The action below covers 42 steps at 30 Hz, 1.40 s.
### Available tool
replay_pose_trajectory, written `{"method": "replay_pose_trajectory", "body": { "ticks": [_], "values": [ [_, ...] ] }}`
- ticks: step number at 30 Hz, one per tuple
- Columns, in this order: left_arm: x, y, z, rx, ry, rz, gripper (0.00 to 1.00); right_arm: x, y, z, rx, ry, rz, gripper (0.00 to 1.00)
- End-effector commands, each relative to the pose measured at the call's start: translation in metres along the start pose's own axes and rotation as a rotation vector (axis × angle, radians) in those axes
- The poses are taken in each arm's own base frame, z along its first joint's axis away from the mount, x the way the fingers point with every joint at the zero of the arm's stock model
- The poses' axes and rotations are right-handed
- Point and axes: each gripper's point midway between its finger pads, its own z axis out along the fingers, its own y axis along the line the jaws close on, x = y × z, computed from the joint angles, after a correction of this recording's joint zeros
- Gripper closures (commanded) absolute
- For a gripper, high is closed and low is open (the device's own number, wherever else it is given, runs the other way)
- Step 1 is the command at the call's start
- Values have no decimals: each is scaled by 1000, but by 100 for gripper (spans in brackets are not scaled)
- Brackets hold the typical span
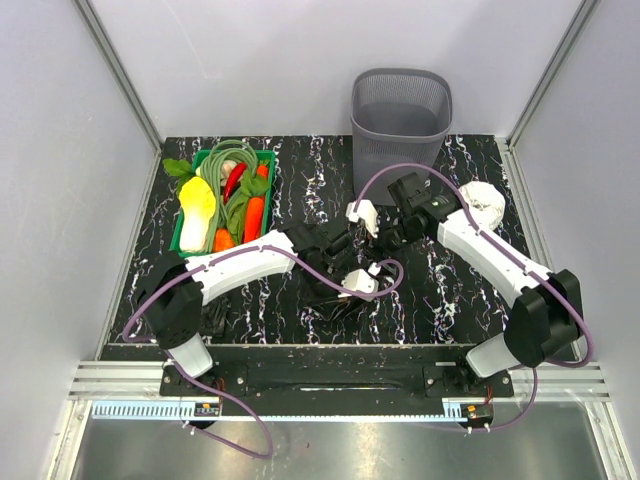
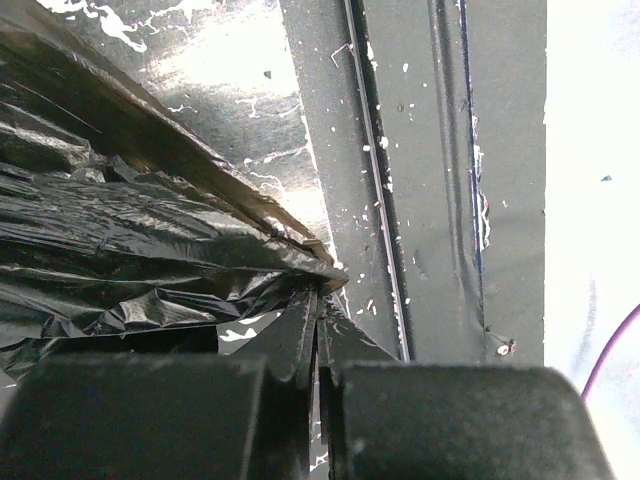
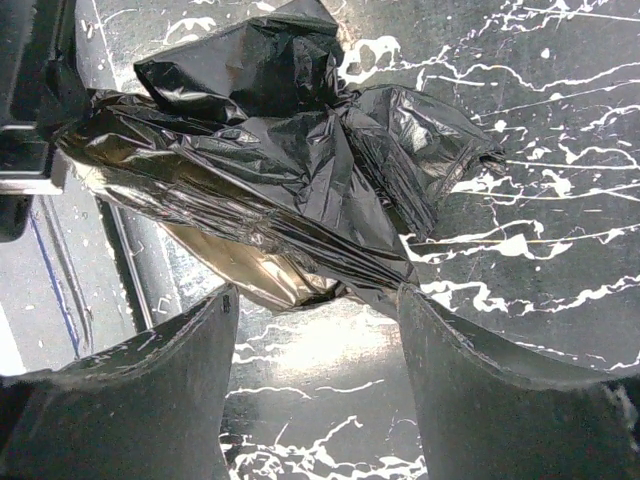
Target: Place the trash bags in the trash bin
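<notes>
A crumpled glossy black trash bag (image 3: 290, 160) lies on the black marbled table between my two grippers. In the top view it is a dark wrinkled patch (image 1: 330, 302) near the front middle. My left gripper (image 2: 318, 305) is shut on a thin edge of this bag, close to the table's front rail; in the top view it shows low over the bag (image 1: 340, 295). My right gripper (image 3: 315, 300) is open, with the near edge of the bag just ahead of its fingers (image 3: 190, 370) and nothing held. The grey mesh trash bin (image 1: 400, 115) stands at the back, right of centre.
A green crate (image 1: 268, 160) of toy vegetables sits at the back left. A white roll (image 1: 484, 203) lies behind the right arm. A dark crumpled patch (image 1: 215, 318) lies by the left arm's base. The front rail (image 2: 420, 200) runs close to the left gripper.
</notes>
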Motion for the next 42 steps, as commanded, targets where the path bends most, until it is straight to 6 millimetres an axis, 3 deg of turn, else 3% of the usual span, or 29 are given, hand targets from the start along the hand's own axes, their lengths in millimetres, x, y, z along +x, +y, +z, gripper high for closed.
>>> {"method": "replay_pose_trajectory", "body": {
  "ticks": [1,20,22,27,30,37,42],
  "values": [
    [-19,3,-7,0,-56,36,100,4,4,8,-16,8,-18,30],
    [-18,-2,-7,19,-63,36,100,5,-18,42,-22,6,-26,34],
    [-17,-3,-6,25,-63,33,100,2,-18,42,-24,2,-25,39],
    [-14,-4,-4,28,-62,29,100,-6,-18,38,-28,-11,-14,77],
    [-11,-4,-3,25,-56,26,100,-11,-17,33,-28,-13,-10,92],
    [-6,8,-7,-55,-49,5,100,-32,-31,8,84,-24,21,100],
    [-12,40,-31,-230,-109,-61,100,-47,-38,-12,169,-42,59,100]
  ]
}}
